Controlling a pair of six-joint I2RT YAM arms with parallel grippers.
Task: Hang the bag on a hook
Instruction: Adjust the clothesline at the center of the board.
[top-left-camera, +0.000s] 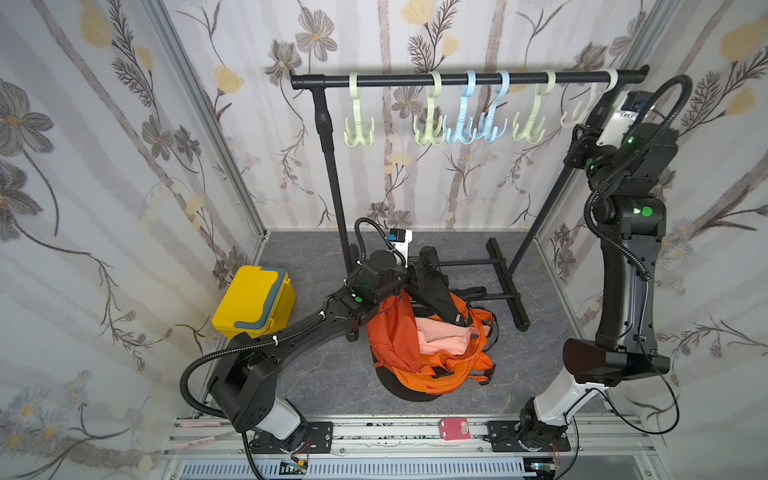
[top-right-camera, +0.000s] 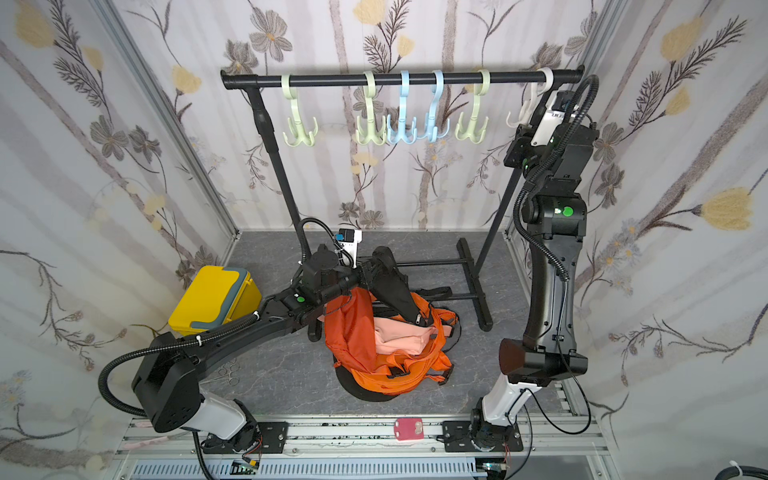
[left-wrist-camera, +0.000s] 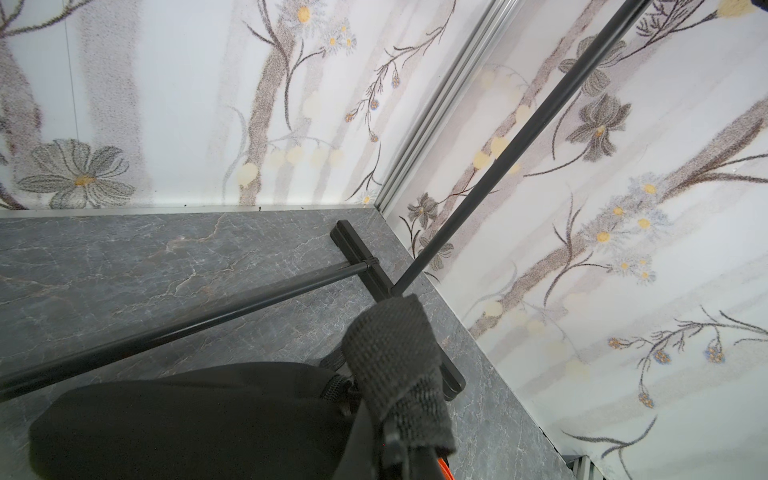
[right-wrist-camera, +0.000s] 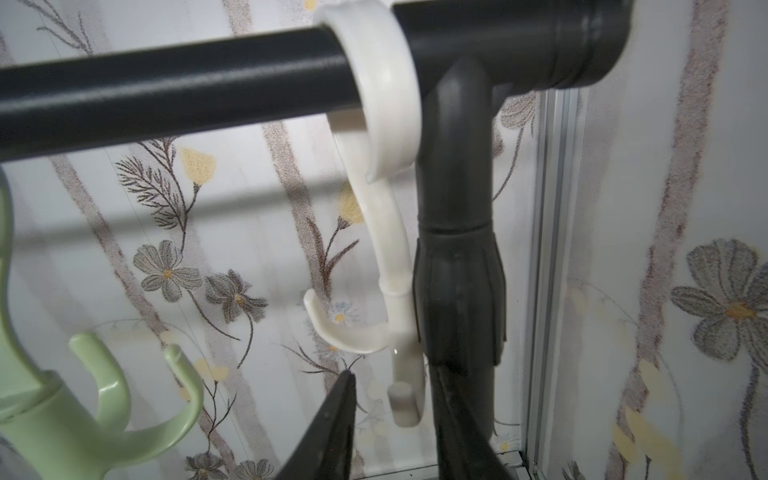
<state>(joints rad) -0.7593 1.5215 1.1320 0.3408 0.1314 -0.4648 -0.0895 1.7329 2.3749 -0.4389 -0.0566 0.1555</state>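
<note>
Orange nylon, floppy as anything: the bag (top-left-camera: 399, 336) is slumped about mid-floor (top-left-camera: 324, 374), just in front of the rack's foot bar (top-left-camera: 505, 282). Its mouth is gaping, with something pale pink (top-left-camera: 440, 336) showing inside.

My guess is it's light and totally limp, so it'll sag and swing instead of holding a shape, and the fabric looks a bit slick. The one sane place to take it is the black webbing loop (left-wrist-camera: 395, 361) at the top. That's where the left gripper (top-left-camera: 426, 266) is clamped tight, with the loop folded over its fingers in the wrist view.

The right gripper (right-wrist-camera: 392, 374) is way up at the right end of the rail (right-wrist-camera: 166, 95). Its fingers are apart on either side of the lower prong of the white hook (right-wrist-camera: 382, 232), not pinching it as far as I can see.

The floor is a grey marble look, smooth. It's a tight booth with flowery wallpaper (top-left-camera: 83, 166) on three sides and a yellow box (top-left-camera: 253, 303) by the floor's left edge.
</note>
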